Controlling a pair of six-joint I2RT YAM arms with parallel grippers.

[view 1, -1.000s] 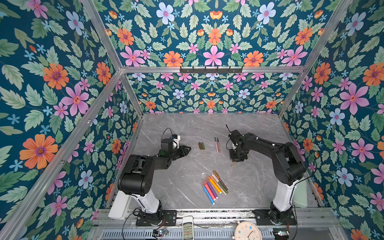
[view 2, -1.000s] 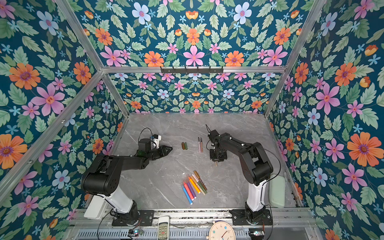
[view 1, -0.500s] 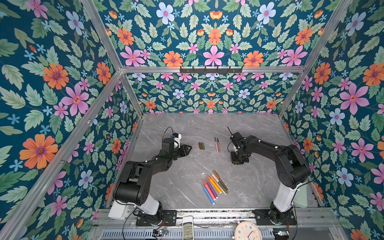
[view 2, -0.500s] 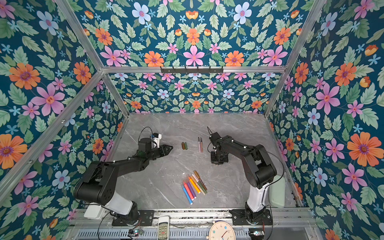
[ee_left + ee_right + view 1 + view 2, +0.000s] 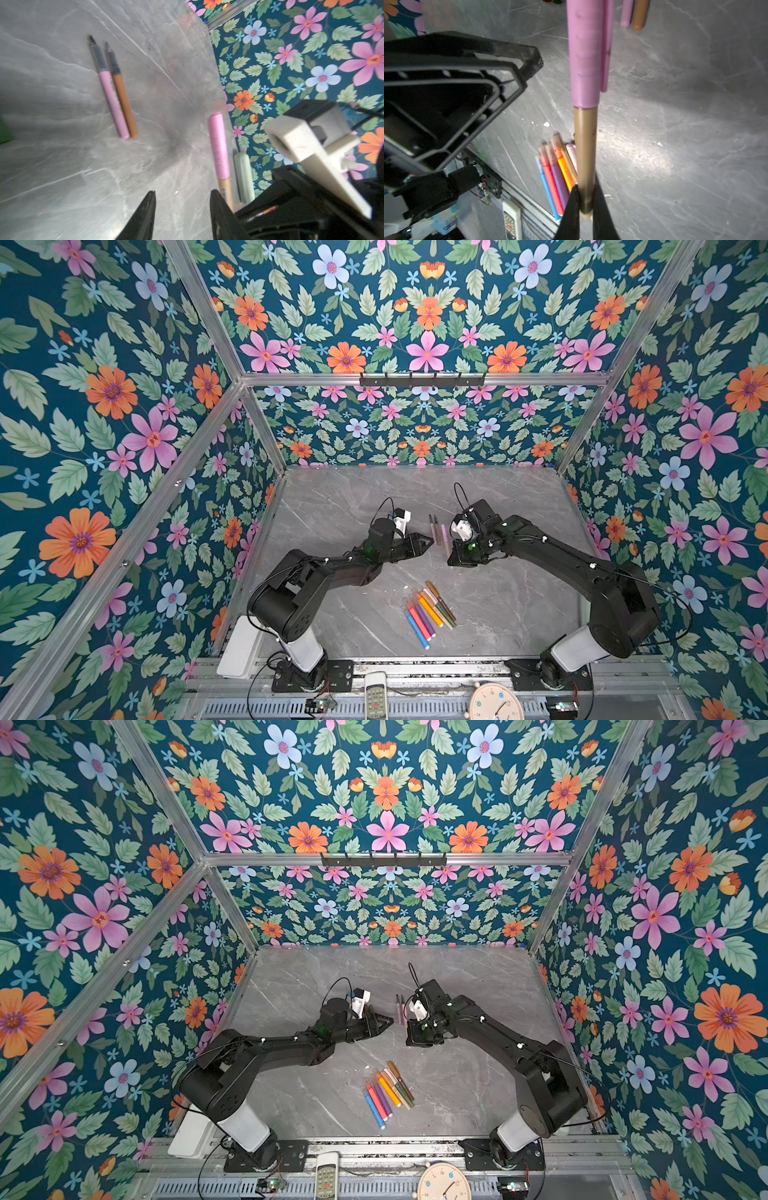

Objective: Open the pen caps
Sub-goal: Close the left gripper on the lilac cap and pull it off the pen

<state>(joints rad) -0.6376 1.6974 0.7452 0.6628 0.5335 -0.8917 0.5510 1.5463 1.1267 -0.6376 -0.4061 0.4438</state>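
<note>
Pink cap [image 5: 584, 52] sits on the end of a tan pen [image 5: 585, 149]. The right gripper [image 5: 585, 187] is clamped on the pen's opposite end, with its fingers pinched against the barrel from both sides. In both top views this pen is held over the middle of the grey marble table [image 5: 519, 614], cap end toward 12 o'clock. The left gripper [image 5: 430, 540] is near the cap at its 9 o'clock, tips aimed toward it. In the left wrist view its fingers [image 5: 150, 199] stand a narrow gap apart with nothing between them, and the cap lies just outside one finger. At about 11 o'clock from the cap, just beside it, a pink pen [image 5: 112, 99] and a brown pen [image 5: 124, 104] lie flat on the table. They touch side by side, and their dark tips are bare and point toward 12 o'clock. At 6 o'clock from the held pen, well apart and toward the table's near edge, a row of capped pens [image 5: 430, 610] lies packed together at a slant, with blue, red, purple and orange among them.
</note>
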